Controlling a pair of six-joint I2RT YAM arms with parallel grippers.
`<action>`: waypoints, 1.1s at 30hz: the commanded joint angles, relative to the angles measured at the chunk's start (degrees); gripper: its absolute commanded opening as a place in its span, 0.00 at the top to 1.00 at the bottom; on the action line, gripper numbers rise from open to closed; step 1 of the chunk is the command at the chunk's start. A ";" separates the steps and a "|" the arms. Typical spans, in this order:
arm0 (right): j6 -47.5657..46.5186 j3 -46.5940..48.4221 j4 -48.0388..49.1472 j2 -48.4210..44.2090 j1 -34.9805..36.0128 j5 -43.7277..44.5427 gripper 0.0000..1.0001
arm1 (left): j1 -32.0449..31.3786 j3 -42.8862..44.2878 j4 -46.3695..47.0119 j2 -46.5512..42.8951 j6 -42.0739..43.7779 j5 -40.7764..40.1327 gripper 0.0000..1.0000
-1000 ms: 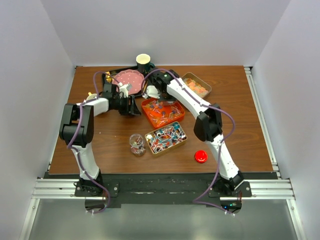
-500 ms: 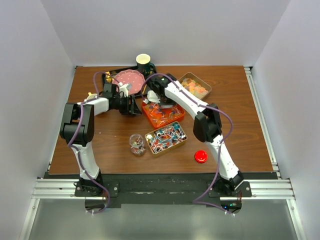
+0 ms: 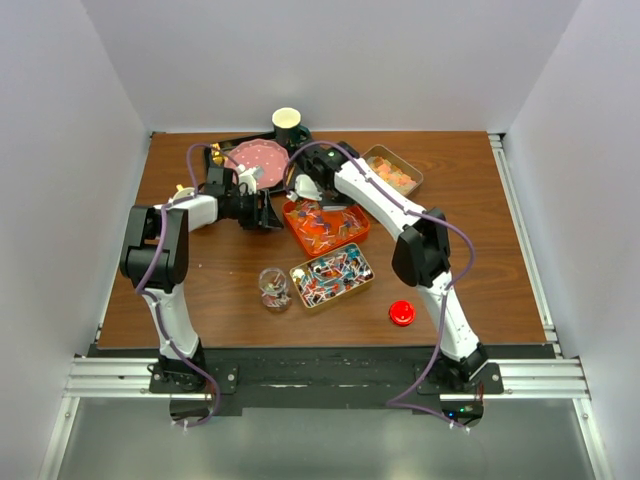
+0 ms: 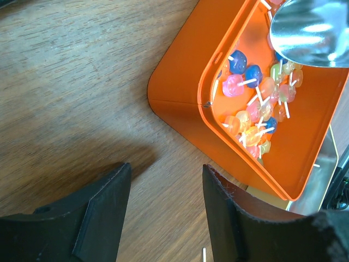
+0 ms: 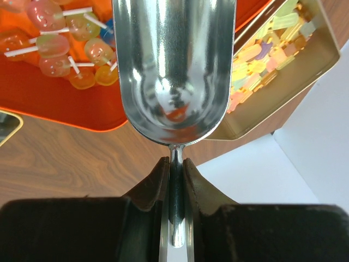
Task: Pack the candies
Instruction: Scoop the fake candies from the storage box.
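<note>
Scooping step: the scoop [image 5: 173,65] is held over the orange tray [image 4: 180,82].
Its handle is clamped by the right tool [image 5: 173,180]; the left tool [image 4: 166,191], half open and empty, is parked at the tray's 9 o'clock. The candies [image 4: 256,101] lie inside; a dip is judged needed next.

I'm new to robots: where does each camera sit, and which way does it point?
Top external: above and behind, looking down on the wooden table; left arm and right arm show.
Left wrist: on its arm, looking down past the open left gripper at the orange rectangular tray of lollipop candies.
Right wrist: on its arm, looking along the shiny metal scoop clamped in the right gripper.
Shared: both wrist views show tray and scoop.
</note>
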 commanded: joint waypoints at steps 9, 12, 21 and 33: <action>1.20 -2.49 -14.22 -1.06 -0.61 0.86 1.00 | 0.22 -0.75 -0.37 -0.16 0.62 -2.05 0.40; 1.20 -2.58 -14.22 -0.09 -0.61 0.24 1.00 | 0.22 -0.84 -0.37 0.01 0.62 -2.05 0.40; -0.38 -2.93 -14.22 1.84 0.00 1.29 1.00 | 0.13 -0.93 0.07 0.19 0.54 -1.96 0.41; -0.12 3.13 -14.13 8.51 1.85 1.12 1.00 | 0.22 -1.19 0.33 0.28 0.45 -1.26 0.41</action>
